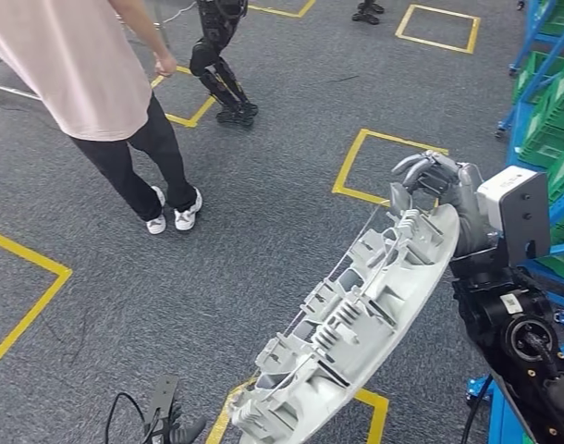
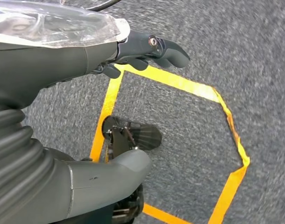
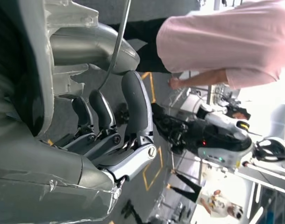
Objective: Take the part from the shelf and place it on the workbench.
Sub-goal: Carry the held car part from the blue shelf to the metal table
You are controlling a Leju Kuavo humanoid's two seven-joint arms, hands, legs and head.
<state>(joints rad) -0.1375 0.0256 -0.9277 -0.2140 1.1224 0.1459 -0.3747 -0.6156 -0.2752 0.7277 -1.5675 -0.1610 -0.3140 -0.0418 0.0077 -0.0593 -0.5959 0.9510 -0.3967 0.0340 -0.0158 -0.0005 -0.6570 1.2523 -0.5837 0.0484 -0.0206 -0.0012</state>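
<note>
The part [image 1: 356, 324] is a long grey plastic moulding with ribs and clips on its inner face, and it slants from the lower middle up to the right in the head view. My right hand [image 1: 439, 180] grips its upper end, above the carpet. In the right wrist view my dark fingers [image 3: 134, 107] curl over the part's edge [image 3: 35, 70]. Low at the bottom left, my left hand [image 1: 169, 424] hangs near the floor. The left wrist view shows that hand [image 2: 98, 56] with fingers stretched out, thumb apart and nothing held.
A person in a pink shirt [image 1: 91, 65] stands at the upper left, beside another robot's dark legs [image 1: 223, 74]. Blue shelving with green bins [image 1: 547, 102] lines the right edge. Yellow tape squares [image 1: 377, 166] mark the grey carpet.
</note>
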